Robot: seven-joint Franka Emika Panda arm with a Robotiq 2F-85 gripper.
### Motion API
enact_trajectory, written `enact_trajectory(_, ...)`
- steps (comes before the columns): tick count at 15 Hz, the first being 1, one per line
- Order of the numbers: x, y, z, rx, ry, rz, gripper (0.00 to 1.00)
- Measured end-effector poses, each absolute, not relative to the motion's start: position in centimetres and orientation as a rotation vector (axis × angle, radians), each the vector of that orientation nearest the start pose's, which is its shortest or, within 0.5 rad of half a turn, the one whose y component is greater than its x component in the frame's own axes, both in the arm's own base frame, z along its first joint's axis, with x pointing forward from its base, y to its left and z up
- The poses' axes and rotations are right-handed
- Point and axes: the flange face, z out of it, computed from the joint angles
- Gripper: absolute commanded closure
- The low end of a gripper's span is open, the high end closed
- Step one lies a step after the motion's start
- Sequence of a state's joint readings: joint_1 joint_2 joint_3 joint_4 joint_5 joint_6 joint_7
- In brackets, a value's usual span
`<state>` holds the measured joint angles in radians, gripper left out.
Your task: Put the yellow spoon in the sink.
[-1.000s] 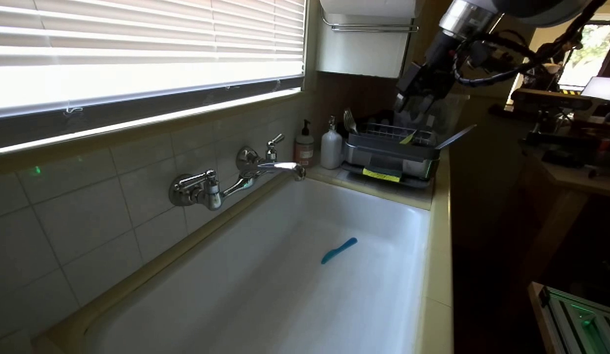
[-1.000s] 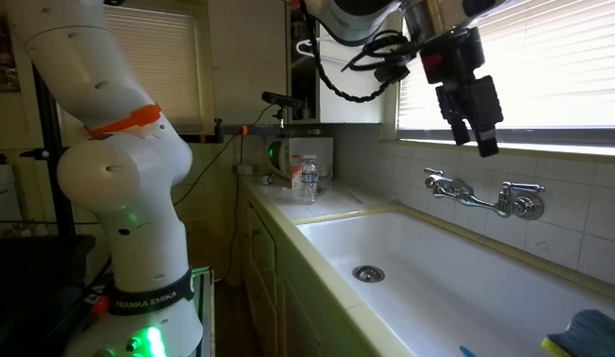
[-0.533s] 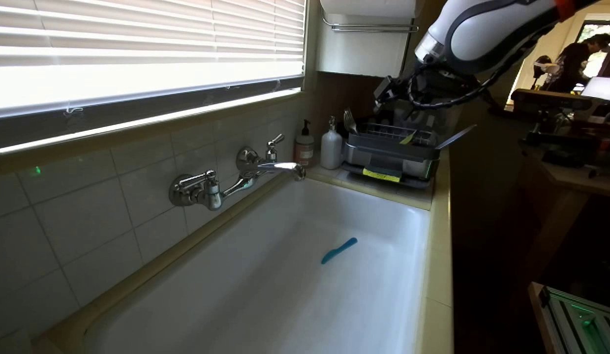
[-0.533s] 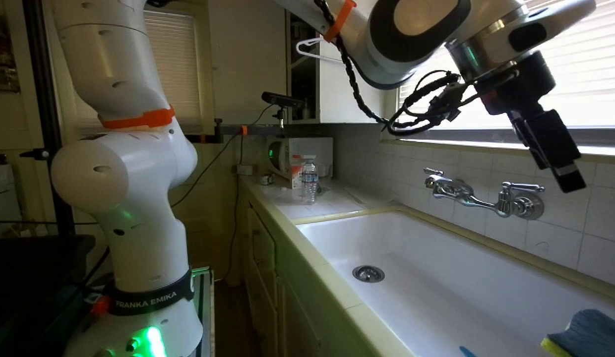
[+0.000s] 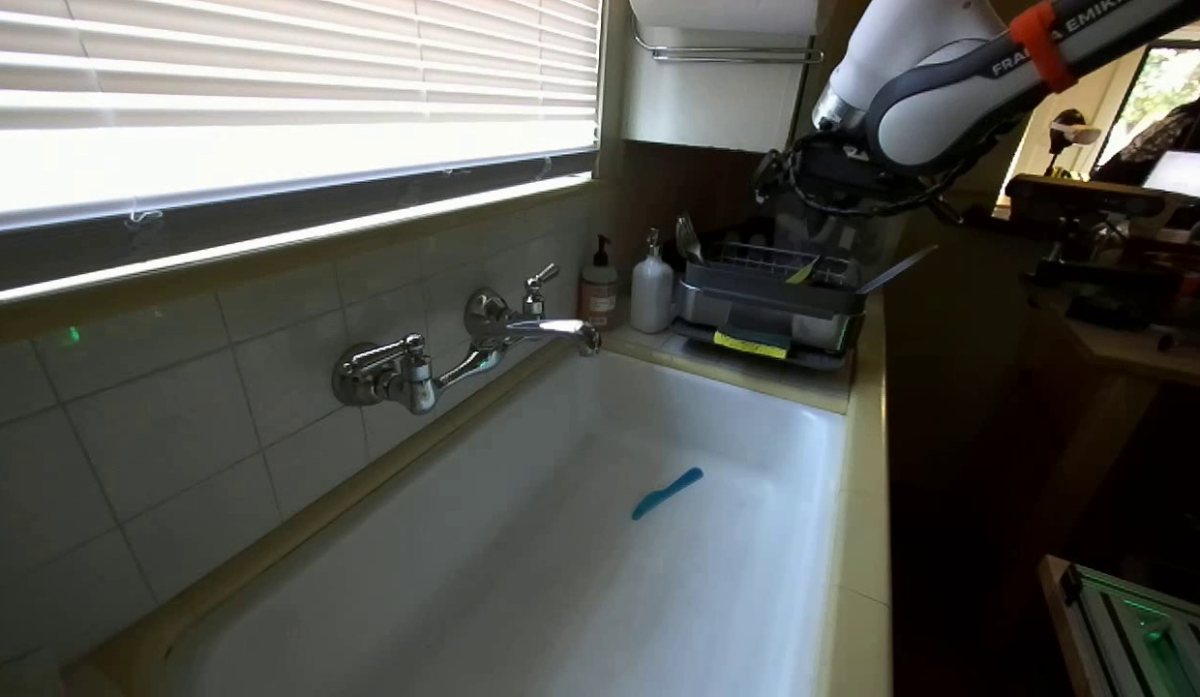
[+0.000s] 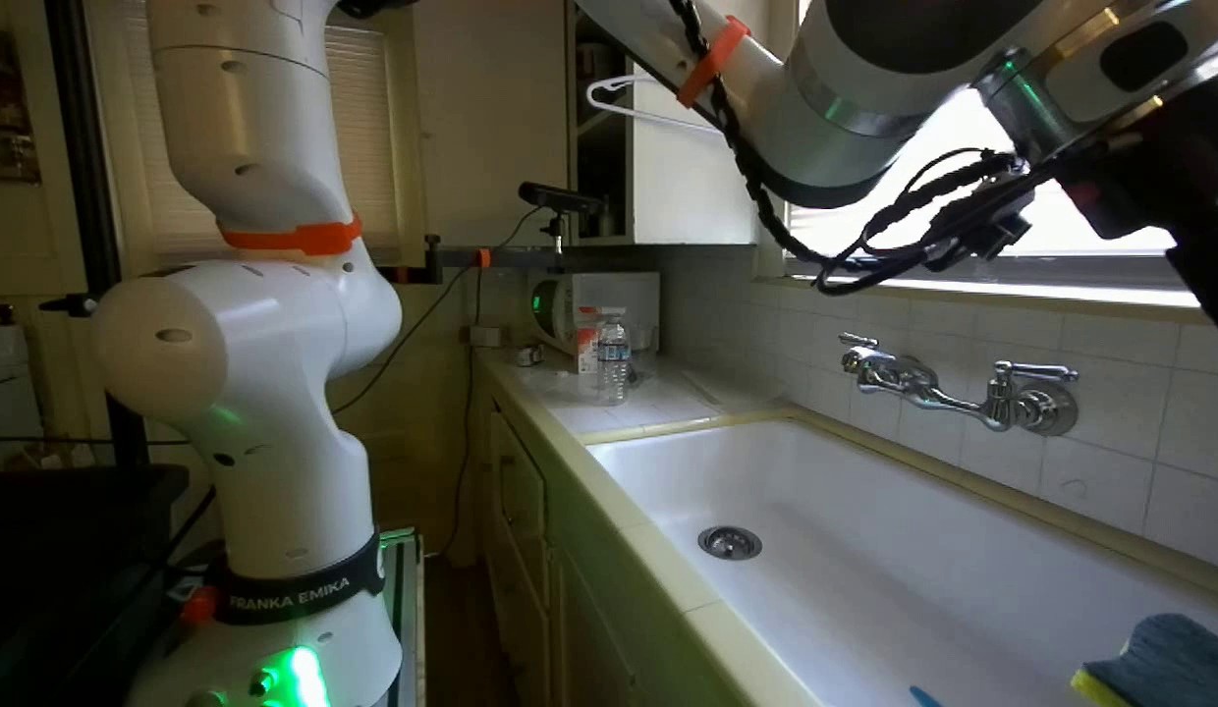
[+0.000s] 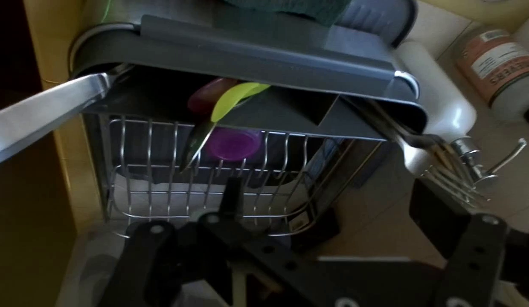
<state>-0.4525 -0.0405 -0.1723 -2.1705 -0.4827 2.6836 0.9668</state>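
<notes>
The yellow spoon stands in the grey cutlery holder of the dish rack, its bright yellow-green end sticking out over the holder's edge. It also shows in an exterior view. My gripper is open and empty, above the rack, its fingers apart and both clear of the spoon. In an exterior view the gripper is dark and partly hidden by the wrist. The sink is the long white basin beside the rack, also in an exterior view. A blue utensil lies in it.
A metal knife handle juts from the holder on one side, forks on the other. A dark metal utensil crosses near the spoon. Soap bottles stand beside the rack. The chrome tap reaches over the sink.
The arm has swung and reached towards the dish rack. In an exterior view the gripper has moved right until its fingertips left the frame. The spoon and blue utensil have not moved.
</notes>
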Motion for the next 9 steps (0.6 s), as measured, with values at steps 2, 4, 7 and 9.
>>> enact_trajectory(2,47.1,-32.3,46.1,-2.592,1.935,-0.940,0.00)
enact_trajectory(4,47.4,-32.0,45.0,-2.560,1.996,-0.889,0.00)
enact_trajectory(7,47.8,-31.8,43.6,-2.515,2.058,-0.850,0.00)
enact_trajectory(9,47.7,-32.1,43.0,-2.485,2.097,-0.838,0.00)
